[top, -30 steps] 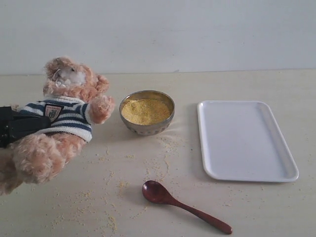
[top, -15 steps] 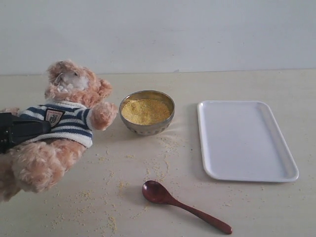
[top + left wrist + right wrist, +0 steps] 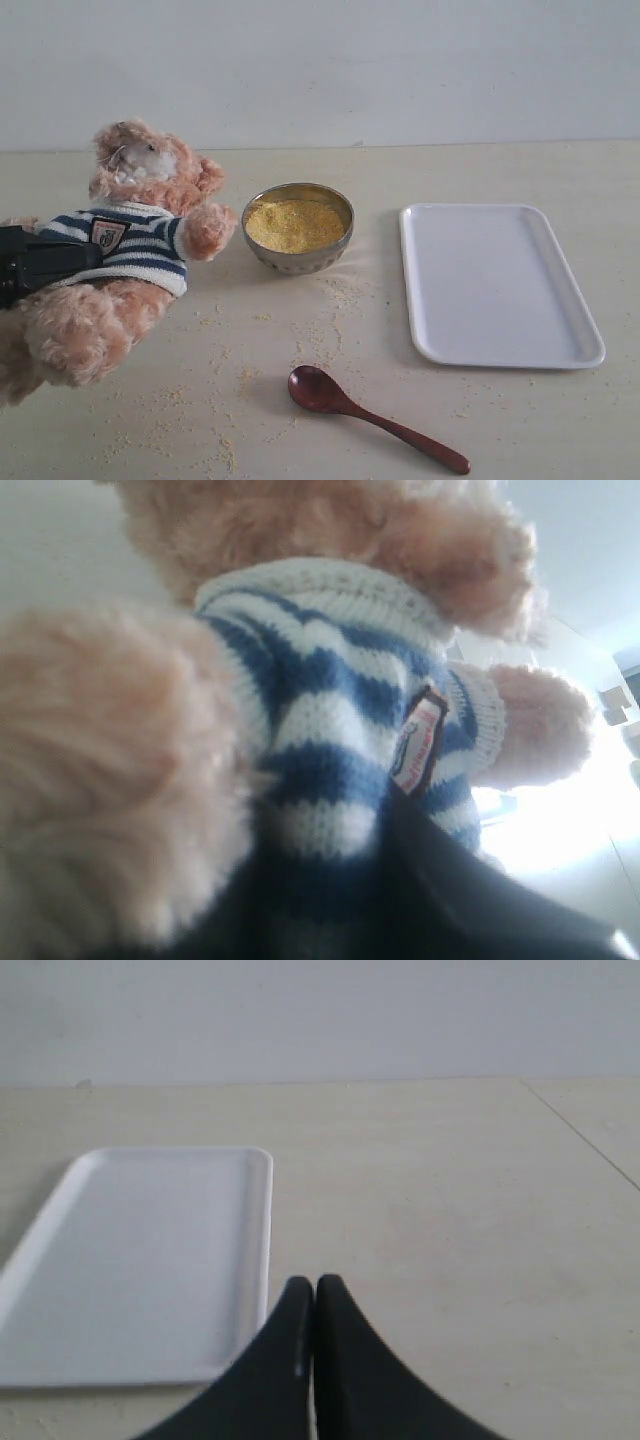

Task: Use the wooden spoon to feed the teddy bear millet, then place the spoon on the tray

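The teddy bear in its striped shirt leans back at the left of the table, its paw reaching toward the bowl. My left gripper is shut on the bear's torso. In the left wrist view the shirt and badge of the teddy bear fill the picture, with a dark finger pressed against them. Millet fills the small metal bowl. The wooden spoon lies free on the table near the front. The white tray is empty. My right gripper is shut on nothing, beside the tray.
Loose millet grains are scattered over the table between the bowl, the bear and the spoon. A pale wall closes off the far side of the table.
The bear in my left gripper has shifted slightly to the right and toward the front, then held still. Spoon, bowl and tray have not moved.
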### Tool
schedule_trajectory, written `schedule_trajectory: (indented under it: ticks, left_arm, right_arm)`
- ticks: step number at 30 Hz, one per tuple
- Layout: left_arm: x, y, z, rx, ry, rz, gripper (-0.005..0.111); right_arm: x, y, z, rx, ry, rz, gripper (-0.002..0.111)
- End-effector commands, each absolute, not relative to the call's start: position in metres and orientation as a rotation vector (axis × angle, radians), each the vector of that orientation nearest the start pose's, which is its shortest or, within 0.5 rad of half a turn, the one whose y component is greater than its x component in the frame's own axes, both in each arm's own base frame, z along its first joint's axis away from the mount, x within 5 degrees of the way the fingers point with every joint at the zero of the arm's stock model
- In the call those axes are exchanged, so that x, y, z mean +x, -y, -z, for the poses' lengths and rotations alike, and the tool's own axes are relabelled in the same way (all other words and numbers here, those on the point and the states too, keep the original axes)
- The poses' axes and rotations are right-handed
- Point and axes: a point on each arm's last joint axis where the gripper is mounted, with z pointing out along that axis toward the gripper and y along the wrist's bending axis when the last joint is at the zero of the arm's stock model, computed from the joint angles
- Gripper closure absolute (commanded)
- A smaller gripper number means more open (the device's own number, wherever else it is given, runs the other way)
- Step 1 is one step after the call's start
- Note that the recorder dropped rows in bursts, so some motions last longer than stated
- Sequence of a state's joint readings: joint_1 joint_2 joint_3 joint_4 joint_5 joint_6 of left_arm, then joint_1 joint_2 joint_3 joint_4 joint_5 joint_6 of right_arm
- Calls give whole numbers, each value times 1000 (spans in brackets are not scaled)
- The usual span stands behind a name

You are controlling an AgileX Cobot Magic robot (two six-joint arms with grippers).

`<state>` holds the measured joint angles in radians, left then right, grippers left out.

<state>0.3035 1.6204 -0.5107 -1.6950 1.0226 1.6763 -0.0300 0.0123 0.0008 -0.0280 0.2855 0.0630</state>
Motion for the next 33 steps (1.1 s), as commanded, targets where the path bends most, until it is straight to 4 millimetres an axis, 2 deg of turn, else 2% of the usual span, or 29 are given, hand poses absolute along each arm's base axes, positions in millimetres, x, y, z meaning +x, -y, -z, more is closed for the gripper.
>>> schedule_trajectory:
  ticks: [1, 3, 10, 17, 20, 21, 22, 23, 24, 25, 26, 27, 28, 29, 30, 33]
  left_arm:
    - [247, 4, -169, -6, -2127, 1101, 102]
    - [247, 4, -169, -6, -2127, 1101, 102]
    - [247, 4, -169, -6, -2127, 1101, 102]
    - [247, 4, -169, -3, -2129, 1101, 102]
    - [247, 3, -168, 1, -2135, 1082, 102]
    - [247, 2, -166, 8, -2147, 1050, 102]
    - [248, 1, -165, 3, -2154, 1037, 102]
    - [248, -1, -163, -9, -2173, 1006, 102]
    - [248, -1, -163, -13, -2179, 995, 102]
    - [249, -2, -162, -20, -2190, 976, 102]
    - [249, -3, -161, -19, -2193, 973, 102]
    - [248, -2, -161, -8, -2200, 971, 102]
    - [248, -2, -161, -3, -2203, 970, 102]
    - [247, -2, -160, 10, -2209, 970, 102]
    - [247, -2, -160, 14, -2212, 969, 102]
    - [247, -2, -160, 16, -2213, 969, 102]
  right_arm:
    - [57, -1, -199, 321, -1616, -303, 108]
    - [58, 0, -205, 371, -1542, -362, 108]
    - [57, 3, -217, 413, -1400, -402, 108]
    - [42, 14, -256, 379, -916, -351, 108]
    - [53, 15, -257, 368, -994, -289, 108]
    - [69, 15, -258, 351, -1098, -221, 108]
    - [77, 15, -260, 349, -1133, -208, 108]
    - [102, 14, -263, 331, -1243, -176, 108]
    - [117, 13, -263, 310, -1306, -157, 108]
    - [152, 11, -267, 260, -1410, -130, 108]
    - [169, 10, -273, 233, -1436, -121, 108]
    - [208, 7, -275, 157, -1511, -97, 108]
    - [226, 6, -272, 127, -1548, -87, 108]
    - [257, 4, -277, 67, -1562, -71, 108]
    - [279, 5, -278, 66, -1575, -70, 108]
    - [303, 4, -273, 81, -1686, -97, 108]
